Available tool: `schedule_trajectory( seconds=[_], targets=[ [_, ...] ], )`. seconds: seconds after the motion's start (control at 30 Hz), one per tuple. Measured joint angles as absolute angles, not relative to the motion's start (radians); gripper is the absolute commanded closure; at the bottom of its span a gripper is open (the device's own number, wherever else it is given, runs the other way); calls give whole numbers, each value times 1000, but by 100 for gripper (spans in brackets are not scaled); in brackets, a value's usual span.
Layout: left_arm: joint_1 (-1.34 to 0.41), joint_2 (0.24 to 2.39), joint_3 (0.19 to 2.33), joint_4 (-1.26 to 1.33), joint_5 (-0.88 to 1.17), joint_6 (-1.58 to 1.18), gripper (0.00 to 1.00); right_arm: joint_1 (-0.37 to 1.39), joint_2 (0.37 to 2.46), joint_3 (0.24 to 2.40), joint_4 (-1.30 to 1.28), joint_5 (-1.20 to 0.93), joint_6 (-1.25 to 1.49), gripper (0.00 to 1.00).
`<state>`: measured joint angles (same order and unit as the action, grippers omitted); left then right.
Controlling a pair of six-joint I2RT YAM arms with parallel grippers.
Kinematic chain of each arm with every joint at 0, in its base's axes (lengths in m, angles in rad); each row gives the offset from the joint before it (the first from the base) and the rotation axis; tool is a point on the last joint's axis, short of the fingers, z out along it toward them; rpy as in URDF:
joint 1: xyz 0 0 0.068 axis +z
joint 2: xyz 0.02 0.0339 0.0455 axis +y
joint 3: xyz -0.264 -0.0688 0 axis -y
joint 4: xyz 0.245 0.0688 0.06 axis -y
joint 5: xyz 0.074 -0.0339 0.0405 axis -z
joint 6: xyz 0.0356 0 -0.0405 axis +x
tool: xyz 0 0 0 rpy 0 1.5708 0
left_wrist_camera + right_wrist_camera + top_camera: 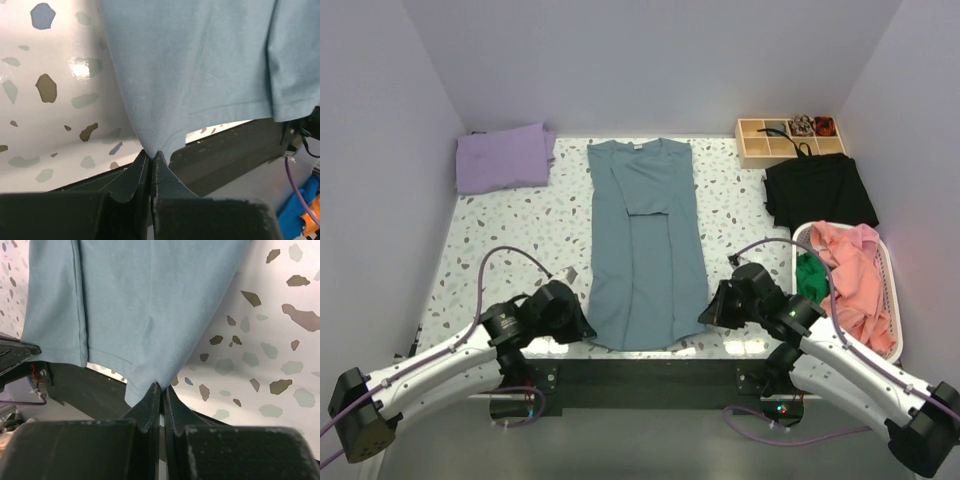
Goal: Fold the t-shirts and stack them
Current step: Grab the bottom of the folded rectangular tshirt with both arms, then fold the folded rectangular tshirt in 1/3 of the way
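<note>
Slate-blue t-shirt — long axis near-to-far, collar far

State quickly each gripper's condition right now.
Left gripper: closed on a near hem corner of the slate-blue cloth t-shirt.
Right gripper: closed on its other near corner.

Speckled table, slate-blue t-shirt flat mid-table, folded lavender t-shirt, wooden organizer, black garment, white basket
</note>
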<state>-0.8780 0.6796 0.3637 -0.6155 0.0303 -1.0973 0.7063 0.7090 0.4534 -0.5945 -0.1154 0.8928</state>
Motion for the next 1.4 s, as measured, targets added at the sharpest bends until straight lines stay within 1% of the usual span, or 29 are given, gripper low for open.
schedule_trajectory(
  seconds=[0.2, 0.4, 0.57, 0.87, 0.97, 1.13, 1.4],
  targets=[
    [-879, 674, 423, -671, 34, -1097, 100, 706, 701, 468, -619, -115, 870, 100],
    [-879, 735, 495, -696, 15, -1087, 100, 706, 743, 543, -650, -88, 828, 100],
    [-879, 838, 554, -668, -22, -1064, 100, 707, 850, 653, -649, -26, 763, 100],
    [-871, 1029, 689, -630, -127, -990, 100, 706, 1074, 773, -626, 78, 647, 100],
    [-830, 1076, 739, -607, -152, -948, 100, 699, 1147, 825, -613, 100, 607, 100],
    [-687, 1129, 767, -542, -150, -867, 100, 646, 1245, 906, -585, 110, 548, 100],
    [-603, 1325, 847, -458, -141, -756, 100, 521, 1430, 1029, -525, 84, 470, 100]
  ],
)
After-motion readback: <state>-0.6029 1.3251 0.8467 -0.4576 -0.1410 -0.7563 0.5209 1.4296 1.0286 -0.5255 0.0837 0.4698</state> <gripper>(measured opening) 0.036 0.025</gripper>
